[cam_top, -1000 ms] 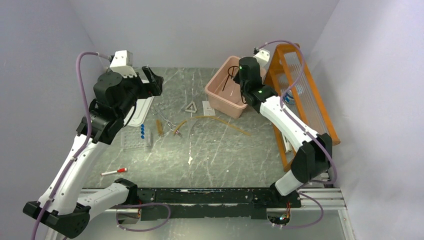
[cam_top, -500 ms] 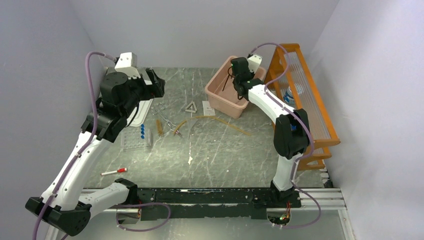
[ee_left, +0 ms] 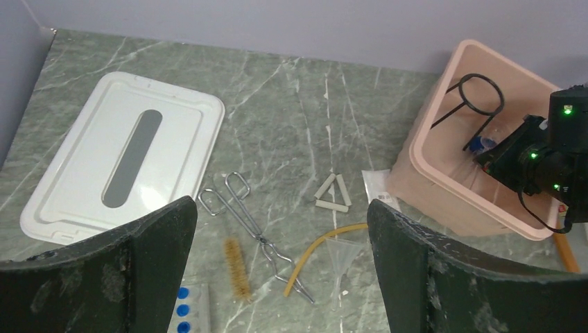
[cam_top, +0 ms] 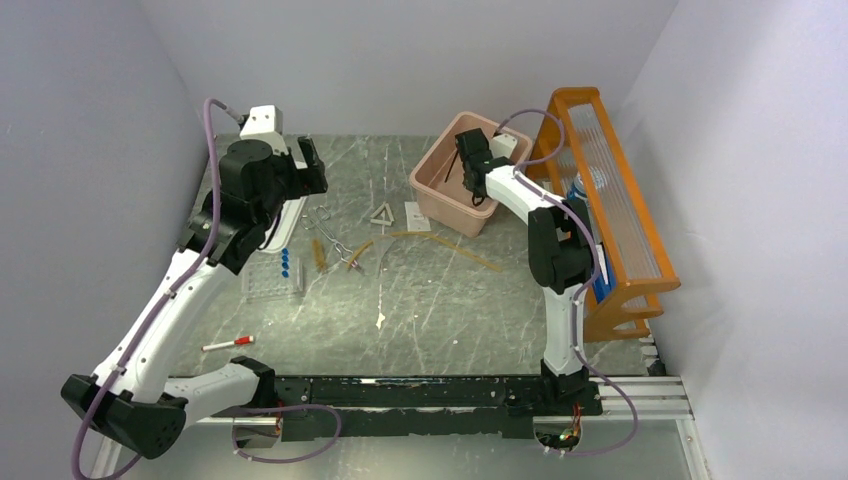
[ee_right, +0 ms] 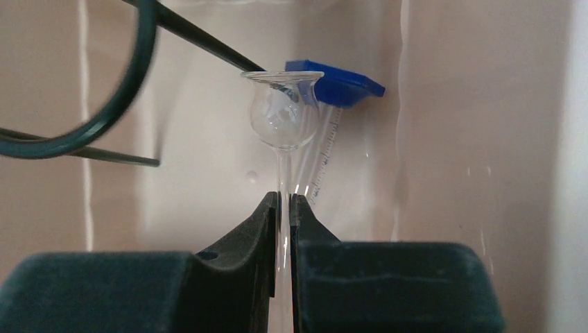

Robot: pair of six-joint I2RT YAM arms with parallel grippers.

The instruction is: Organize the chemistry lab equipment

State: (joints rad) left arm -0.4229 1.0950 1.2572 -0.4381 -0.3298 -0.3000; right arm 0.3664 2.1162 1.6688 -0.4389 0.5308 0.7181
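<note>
Seen from above, the right gripper [cam_top: 470, 160] was down inside the pink bin [cam_top: 440, 205], which sat at 1 o'clock from the middle of the table [cam_top: 420, 300]. Its wrist camera showed the jaws clenched on the thin stem of a glass funnel [ee_right: 283, 114]. The funnel stood upright, its round bulb and flared mouth above the fingertips. In the bin behind it lay the black wire ring [ee_right: 142, 55] at 10 o'clock from the bulb. A blue-capped tube [ee_right: 336, 83] leaned against the bin wall at 2 o'clock from the bulb.

The left gripper [cam_top: 310, 165] hung above the table at 11 o'clock, jaws spread wide and holding nothing. Below it on the table lay a white lid [ee_left: 180, 139] at 10 o'clock in the wrist view.

- The metal tongs [ee_left: 253, 229] lay near the middle of that view.
- The brown brush [ee_left: 236, 260] was just beside the tongs at 7 o'clock.
- The white triangle [ee_left: 334, 194] lay at 2 o'clock from the tongs, apart from them.
- The amber tubing [ee_left: 319, 250] curved below the triangle.

In the top view more blue-capped tubes [cam_top: 285, 265] sat at 9 o'clock. A red-capped marker [cam_top: 228, 344] lay at 8 o'clock. The orange shelf [cam_top: 600, 180] stood at 3 o'clock.
</note>
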